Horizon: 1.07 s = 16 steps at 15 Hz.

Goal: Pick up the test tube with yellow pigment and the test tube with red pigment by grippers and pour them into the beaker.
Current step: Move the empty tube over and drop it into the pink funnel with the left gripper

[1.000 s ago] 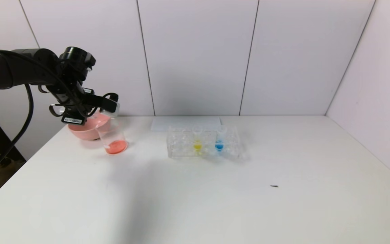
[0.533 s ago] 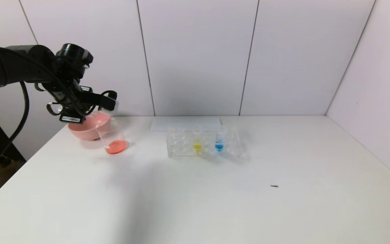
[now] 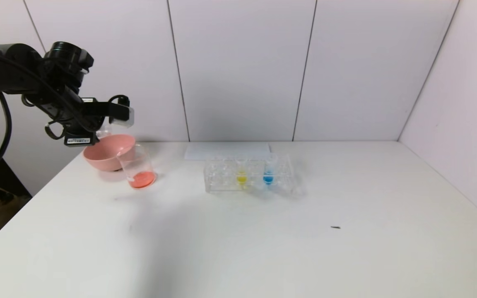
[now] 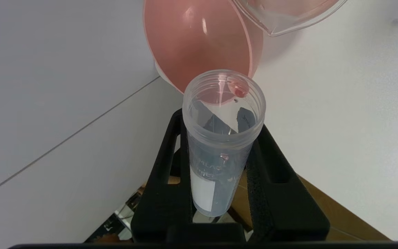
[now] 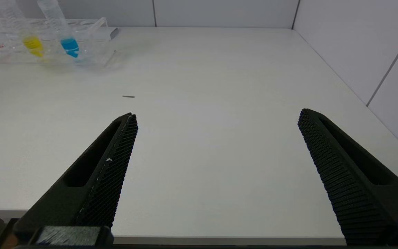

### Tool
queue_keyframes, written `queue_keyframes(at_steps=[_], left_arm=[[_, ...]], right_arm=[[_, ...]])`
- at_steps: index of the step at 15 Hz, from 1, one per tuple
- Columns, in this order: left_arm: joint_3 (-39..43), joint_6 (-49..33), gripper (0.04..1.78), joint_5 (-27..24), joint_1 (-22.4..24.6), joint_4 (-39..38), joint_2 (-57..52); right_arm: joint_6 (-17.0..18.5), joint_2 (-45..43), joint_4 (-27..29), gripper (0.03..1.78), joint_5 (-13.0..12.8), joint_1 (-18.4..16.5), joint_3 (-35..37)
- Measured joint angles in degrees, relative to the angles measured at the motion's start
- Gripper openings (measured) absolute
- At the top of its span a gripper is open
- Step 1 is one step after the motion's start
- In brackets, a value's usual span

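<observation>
**Emptied red tube held above pink bowl**

Clamping the test tube with red pigment (image 4: pixel 221 138), now nearly drained, in the left gripper (image 4: pixel 219 114) over the pink bowl (image 3: pixel 105 155). Sitting just beside the bowl: the beaker (image 3: pixel 138 167), holding red-orange liquid. Standing upright in the rack (image 3: pixel 250 177): the test tube with yellow pigment (image 3: pixel 241 170), next to a blue tube (image 3: pixel 268 170). Hanging spread wide and empty near the table's front edge: the right gripper (image 5: pixel 216 119).

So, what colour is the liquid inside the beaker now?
Red-orange, pooled at the bottom of the beaker; the head view shows it best.
</observation>
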Motion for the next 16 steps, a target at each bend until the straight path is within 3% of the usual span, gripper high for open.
queue_keyframes(at_steps=[8, 12, 16], left_arm=[[1.15, -14.82, 0.46, -15.64, 5.05, 0.44, -4.17], [0.79, -26.65, 0.46, -20.36, 5.18, -0.44, -5.0], [0.79, -32.85, 0.46, -22.78, 5.16, -0.69, -5.99]], right_arm=[[0.02, 0.0, 0.0, 1.7, 0.0, -0.02, 0.0], [0.02, 0.0, 0.0, 1.7, 0.0, 0.0, 0.0], [0.02, 0.0, 0.0, 1.7, 0.0, 0.02, 0.0]])
